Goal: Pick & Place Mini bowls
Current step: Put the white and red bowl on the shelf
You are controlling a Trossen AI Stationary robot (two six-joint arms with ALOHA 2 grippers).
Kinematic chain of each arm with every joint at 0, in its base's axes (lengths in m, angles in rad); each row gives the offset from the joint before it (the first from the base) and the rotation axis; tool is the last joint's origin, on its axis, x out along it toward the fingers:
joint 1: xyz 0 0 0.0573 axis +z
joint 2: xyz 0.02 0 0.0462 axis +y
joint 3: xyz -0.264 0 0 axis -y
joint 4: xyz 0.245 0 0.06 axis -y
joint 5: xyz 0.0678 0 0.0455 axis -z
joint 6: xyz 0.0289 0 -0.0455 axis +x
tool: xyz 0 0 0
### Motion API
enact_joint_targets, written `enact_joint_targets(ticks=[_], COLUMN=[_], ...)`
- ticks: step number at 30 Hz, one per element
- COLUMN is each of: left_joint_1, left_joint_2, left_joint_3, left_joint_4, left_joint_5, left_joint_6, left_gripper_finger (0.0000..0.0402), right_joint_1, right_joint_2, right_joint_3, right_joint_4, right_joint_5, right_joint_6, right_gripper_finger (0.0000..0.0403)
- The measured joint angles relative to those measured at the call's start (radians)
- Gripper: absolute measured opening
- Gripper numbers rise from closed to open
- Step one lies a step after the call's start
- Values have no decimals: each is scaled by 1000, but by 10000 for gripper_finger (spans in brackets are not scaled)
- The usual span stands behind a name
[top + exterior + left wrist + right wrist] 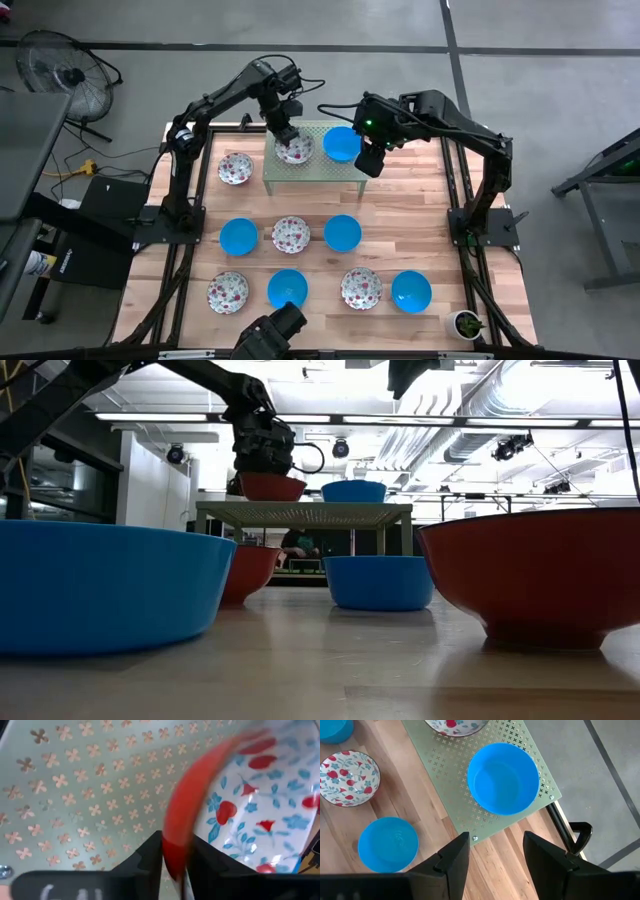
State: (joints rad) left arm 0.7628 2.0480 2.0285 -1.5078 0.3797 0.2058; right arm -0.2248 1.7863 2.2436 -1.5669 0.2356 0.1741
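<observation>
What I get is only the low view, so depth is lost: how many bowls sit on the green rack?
Observer: Two on the rack: a floral bowl and a blue bowl, side by side.
Operator: Which arm is at the floral one?
Observer: The left gripper, at its rim.
Operator: And the right one?
Observer: The right gripper is open and empty, above the rack's edge near the blue bowl.
</observation>
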Motion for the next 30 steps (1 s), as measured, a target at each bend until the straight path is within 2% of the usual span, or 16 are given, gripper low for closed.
enact_joint_targets(ticks=[6, 10, 16, 25, 30], left_joint_1=[0, 0, 2, 2, 2], left_joint_2=[0, 0, 0, 0, -1], left_joint_3=[0, 0, 0, 2, 64], left_joint_4=[29, 57, 54, 61, 44], left_joint_5=[-20, -25, -92, -96, -102], left_joint_6=[1, 8, 28, 41, 61], left_gripper_finger=[141, 162, 166, 166, 166], right_joint_1=[0, 0, 0, 0, 0], right_joint_2=[0, 0, 0, 0, 0], right_joint_3=[0, 0, 0, 0, 0], right_joint_4=[0, 0, 0, 0, 0], right_joint_5=[0, 0, 0, 0, 1], right_joint_6=[0, 0, 0, 0, 1], right_gripper_finger=[172, 174, 174, 174, 175])
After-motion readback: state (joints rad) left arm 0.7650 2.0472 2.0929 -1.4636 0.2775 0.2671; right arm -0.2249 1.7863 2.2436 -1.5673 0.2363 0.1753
